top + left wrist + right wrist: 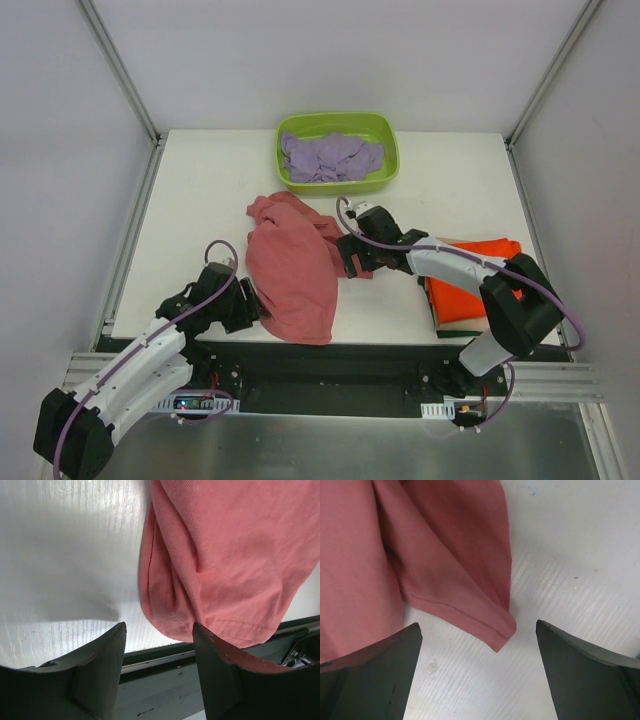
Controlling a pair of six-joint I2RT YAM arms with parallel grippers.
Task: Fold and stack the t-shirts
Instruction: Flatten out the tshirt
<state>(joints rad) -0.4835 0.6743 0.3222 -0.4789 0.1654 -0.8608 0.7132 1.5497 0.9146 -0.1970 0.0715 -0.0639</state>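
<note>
The dusty salmon-red t-shirt [295,265] lies crumpled in the middle of the white table [195,200]. My left gripper [247,306] is open and empty at the shirt's lower left edge, near the table's front edge. In the left wrist view the shirt's hem [230,555] lies just past the open gripper [159,626]. My right gripper [352,258] is open and empty at the shirt's right edge. In the right wrist view a hemmed corner of the shirt [445,555] points in between the open gripper's [478,625] fingers. A folded orange t-shirt [470,275] lies at the right. A lavender t-shirt [330,158] fills the tub.
The lime-green plastic tub [390,145] stands at the back centre. The orange shirt rests on other folded cloth whose edge shows beneath [470,326]. A dark rail [165,655] runs along the table's front edge. White walls enclose the table.
</note>
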